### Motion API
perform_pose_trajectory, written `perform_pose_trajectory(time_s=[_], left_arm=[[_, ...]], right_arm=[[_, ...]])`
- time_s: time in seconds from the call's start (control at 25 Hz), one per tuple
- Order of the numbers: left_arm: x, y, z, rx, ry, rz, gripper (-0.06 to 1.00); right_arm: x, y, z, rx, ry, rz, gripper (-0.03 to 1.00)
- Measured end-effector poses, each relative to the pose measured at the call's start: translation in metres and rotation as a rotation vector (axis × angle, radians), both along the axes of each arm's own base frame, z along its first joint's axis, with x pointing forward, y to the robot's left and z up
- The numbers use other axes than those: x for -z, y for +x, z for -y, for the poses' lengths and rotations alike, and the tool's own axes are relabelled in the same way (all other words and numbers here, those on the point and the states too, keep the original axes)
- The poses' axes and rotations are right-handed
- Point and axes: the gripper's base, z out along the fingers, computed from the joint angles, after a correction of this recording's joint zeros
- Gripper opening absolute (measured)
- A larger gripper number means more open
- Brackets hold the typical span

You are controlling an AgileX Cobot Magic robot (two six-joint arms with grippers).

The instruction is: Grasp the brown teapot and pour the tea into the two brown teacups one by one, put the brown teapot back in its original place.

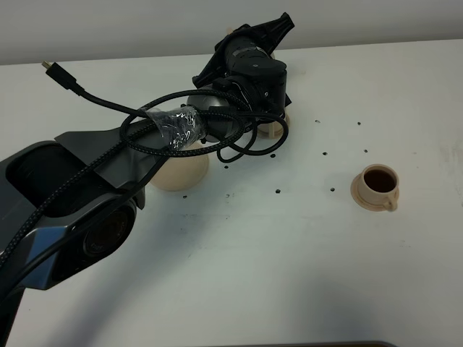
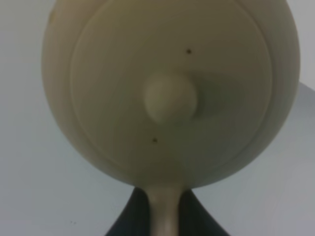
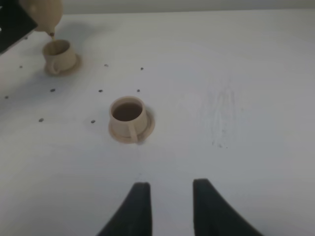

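Obs: left pincer [image 2: 166, 209] clenched on the brown teapot [image 2: 172, 93] by its handle, spout tipped just above far teacup [image 3: 58, 53]. Right pincer [image 3: 170, 189] released, empty. Near teacup [image 3: 129, 129], holding dark tea [image 3: 127, 111], sits ahead of its fingertips, apart.

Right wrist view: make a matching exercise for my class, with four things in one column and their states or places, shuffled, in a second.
Things
1. brown teapot
2. near teacup
3. far teacup
4. right gripper

States or places
A. open, holding nothing
B. directly below the spout
C. up off the table, tipped forward
D. holds dark tea, stands apart on its saucer

Pairs: 1-C, 2-D, 3-B, 4-A
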Motion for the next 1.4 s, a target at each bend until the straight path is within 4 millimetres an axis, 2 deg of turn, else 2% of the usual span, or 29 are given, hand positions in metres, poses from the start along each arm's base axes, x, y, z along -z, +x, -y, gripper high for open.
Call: perform_pose_trajectory(time_s=[1.4], left_arm=[[-0.0023, 0.0016, 0.0058, 0.123, 0.134, 0.011, 0.13]], right_arm=[[0.0000, 0.0000, 0.0000, 0.000, 0.000, 0.000, 0.20]])
